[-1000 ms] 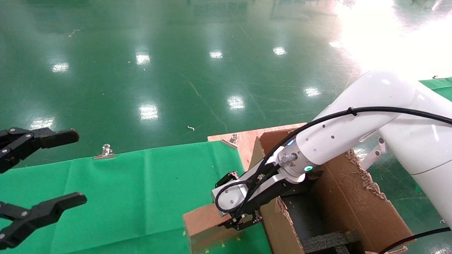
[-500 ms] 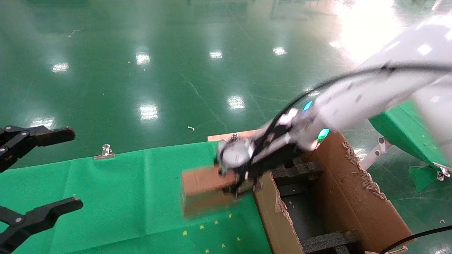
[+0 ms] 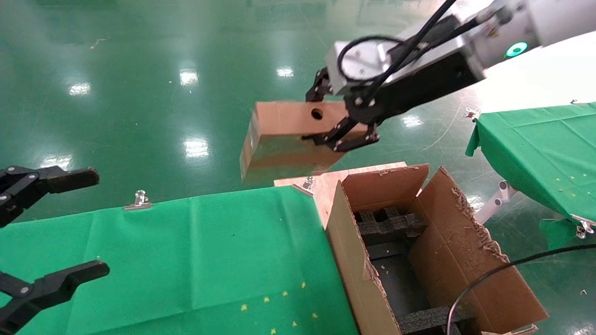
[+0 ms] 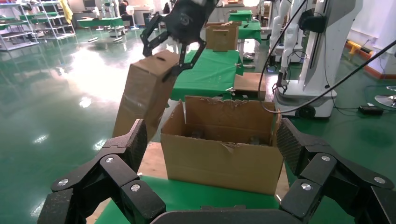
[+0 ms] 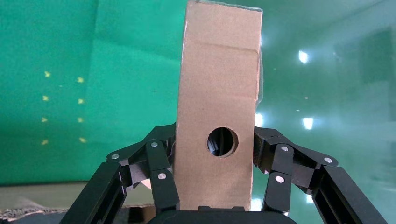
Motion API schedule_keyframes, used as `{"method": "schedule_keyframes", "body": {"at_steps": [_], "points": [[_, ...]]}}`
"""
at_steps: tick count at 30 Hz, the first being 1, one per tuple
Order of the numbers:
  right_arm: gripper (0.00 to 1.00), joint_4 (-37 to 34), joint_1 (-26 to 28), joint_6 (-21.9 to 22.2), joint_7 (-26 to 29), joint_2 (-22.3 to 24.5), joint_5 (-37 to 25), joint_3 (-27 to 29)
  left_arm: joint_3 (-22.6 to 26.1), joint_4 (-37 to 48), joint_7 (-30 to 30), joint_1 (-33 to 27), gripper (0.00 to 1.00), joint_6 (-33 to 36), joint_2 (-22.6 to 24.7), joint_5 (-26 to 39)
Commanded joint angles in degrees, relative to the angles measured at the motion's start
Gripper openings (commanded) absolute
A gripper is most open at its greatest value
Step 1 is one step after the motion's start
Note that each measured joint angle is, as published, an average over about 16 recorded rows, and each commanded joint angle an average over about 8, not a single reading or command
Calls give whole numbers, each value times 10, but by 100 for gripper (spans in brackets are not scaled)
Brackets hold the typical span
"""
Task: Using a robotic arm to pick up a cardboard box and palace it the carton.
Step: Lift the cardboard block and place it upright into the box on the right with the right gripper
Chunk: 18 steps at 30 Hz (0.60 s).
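Right white jointed robotic arm (image 3: 521, 28) is up high; its black multi-finger right hand (image 3: 342, 116) is clenched on the small plain brown cardboard box with a round hole (image 3: 291, 135), fingers pinching opposite sides near the holed end. The grip sits at one end, so the rest of the box sticks out ahead of the hand and hangs tilted. In the right wrist view the box (image 5: 219, 107) sits squarely between the fingers (image 5: 159, 172), hole facing the camera.

Landmark: the large brown corrugated carton with ragged flaps (image 3: 354, 260). The box hangs in the air above and beyond the carton's far-left corner, clear of the flaps and not yet over the opening. The height probably lets it clear the upright flaps before lowering. Black foam inserts (image 3: 389, 223) line the carton's inside, so the box likely needs to drop into the gap between them.

The carton stands just right of the green-cloth worktop (image 3: 186, 251), touching its edge. Left black hand (image 3: 51, 232) is parked well left of the carton, fingers spread, grasping nothing.
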Motion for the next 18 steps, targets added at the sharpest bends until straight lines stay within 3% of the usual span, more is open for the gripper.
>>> {"method": "schedule_keyframes", "body": {"at_steps": [1, 8, 18], "points": [[0, -14, 20, -1, -8, 3, 13, -14, 0, 0, 0, 0, 100, 0, 0, 0], [0, -38, 58, -2, -16, 51, 43, -76, 0, 0, 0, 0, 100, 0, 0, 0], [0, -36, 110, -2, -9, 167, 45, -191, 0, 0, 0, 0, 100, 0, 0, 0]]}}
